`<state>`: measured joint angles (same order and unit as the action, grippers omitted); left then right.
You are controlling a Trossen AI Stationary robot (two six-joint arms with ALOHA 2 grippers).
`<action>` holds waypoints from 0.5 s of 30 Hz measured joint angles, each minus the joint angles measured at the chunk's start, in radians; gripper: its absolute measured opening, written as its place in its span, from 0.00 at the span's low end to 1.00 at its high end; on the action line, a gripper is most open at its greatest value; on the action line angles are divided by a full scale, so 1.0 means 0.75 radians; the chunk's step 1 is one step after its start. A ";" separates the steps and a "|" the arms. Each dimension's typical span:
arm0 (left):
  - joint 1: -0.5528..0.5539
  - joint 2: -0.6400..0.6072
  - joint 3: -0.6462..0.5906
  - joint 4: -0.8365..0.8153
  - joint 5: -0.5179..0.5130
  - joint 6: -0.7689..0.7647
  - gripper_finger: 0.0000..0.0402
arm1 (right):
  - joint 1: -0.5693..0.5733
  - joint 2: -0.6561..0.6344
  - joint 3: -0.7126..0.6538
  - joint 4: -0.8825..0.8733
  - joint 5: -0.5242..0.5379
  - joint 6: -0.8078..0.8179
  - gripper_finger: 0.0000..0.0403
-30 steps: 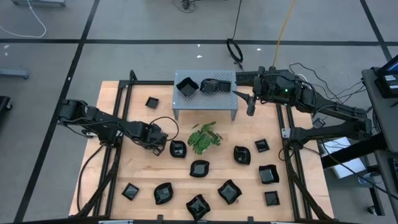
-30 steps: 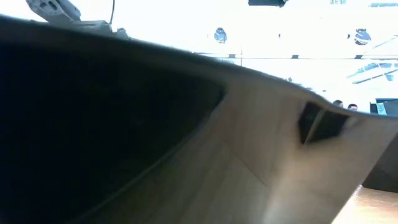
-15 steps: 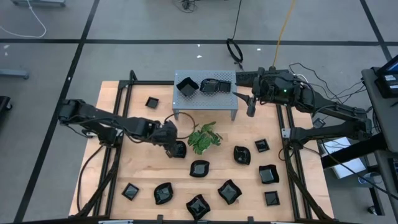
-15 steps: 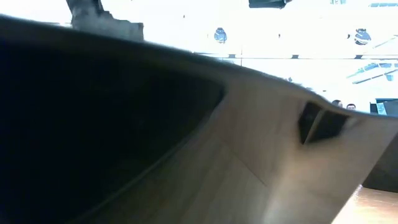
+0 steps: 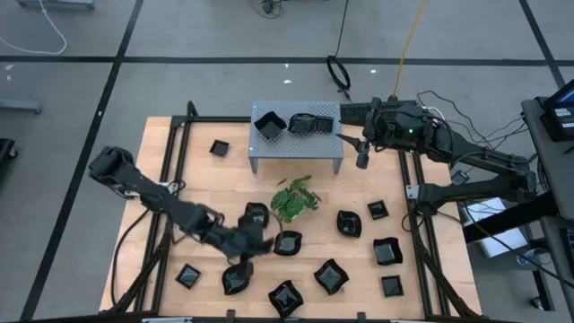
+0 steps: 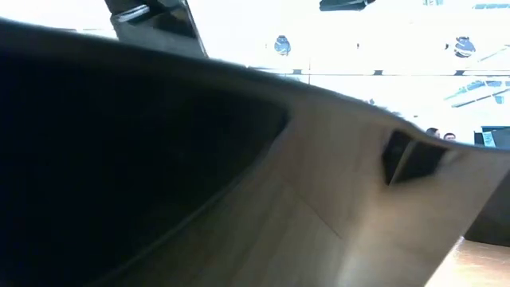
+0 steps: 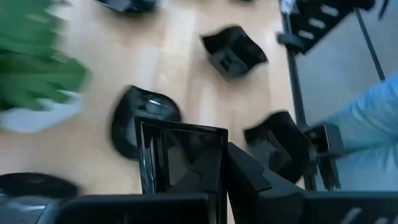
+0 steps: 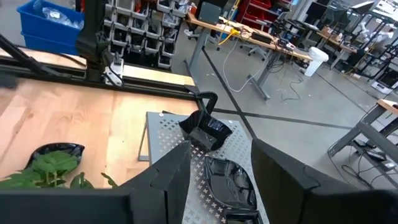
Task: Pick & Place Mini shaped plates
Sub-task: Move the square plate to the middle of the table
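While the right arm waits at the far right edge of the pale wooden table [image 5: 202,179], its right gripper [image 5: 361,154] hanging with jaws apart and empty just beside the right end of the grey perforated metal stand [image 5: 309,148], the left arm stretches from the table's left side across to the near middle. Between the two grippers stands a green leafy plant [image 5: 294,199]. Three small glossy black dishes [image 5: 269,123] already sit on top of the stand; about a dozen more lie scattered over the near half of the table. The left gripper [image 5: 254,240] hangs well above these. Its fingers are pinched on the rim of one square glossy black mini plate [image 7: 180,155], so this plate stands on edge, its open face turned toward the wrist and its flat side roughly upright rather than level. Just beyond the held plate, on the side away from the left arm's base, lies a rounded black dish [image 5: 288,242], well below it and not touching. The stand lies up the table from the held plate, past the plant, and the right gripper is much the nearer of the two to it. If the stand is the goal, the left arm probably has to carry the plate around or over the plant.
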<state>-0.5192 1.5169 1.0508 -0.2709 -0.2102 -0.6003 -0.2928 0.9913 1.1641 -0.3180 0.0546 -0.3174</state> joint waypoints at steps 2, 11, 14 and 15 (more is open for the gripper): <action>-0.032 0.066 0.001 0.011 -0.001 0.002 0.05 | 0.000 0.000 0.000 0.000 0.000 0.042 0.38; -0.060 0.302 0.000 -0.056 -0.112 0.181 0.04 | 0.000 0.000 0.000 -0.003 -0.005 0.194 0.38; -0.057 0.326 0.000 -0.089 -0.140 0.253 0.03 | 0.000 0.000 0.000 -0.003 -0.005 0.253 0.38; -0.057 0.329 0.000 -0.119 -0.140 0.269 0.02 | 0.000 0.000 0.000 -0.003 -0.005 0.277 0.38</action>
<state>-0.5617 1.7638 1.0508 -0.3604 -0.3153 -0.3986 -0.2928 0.9913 1.1641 -0.3199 0.0508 -0.1097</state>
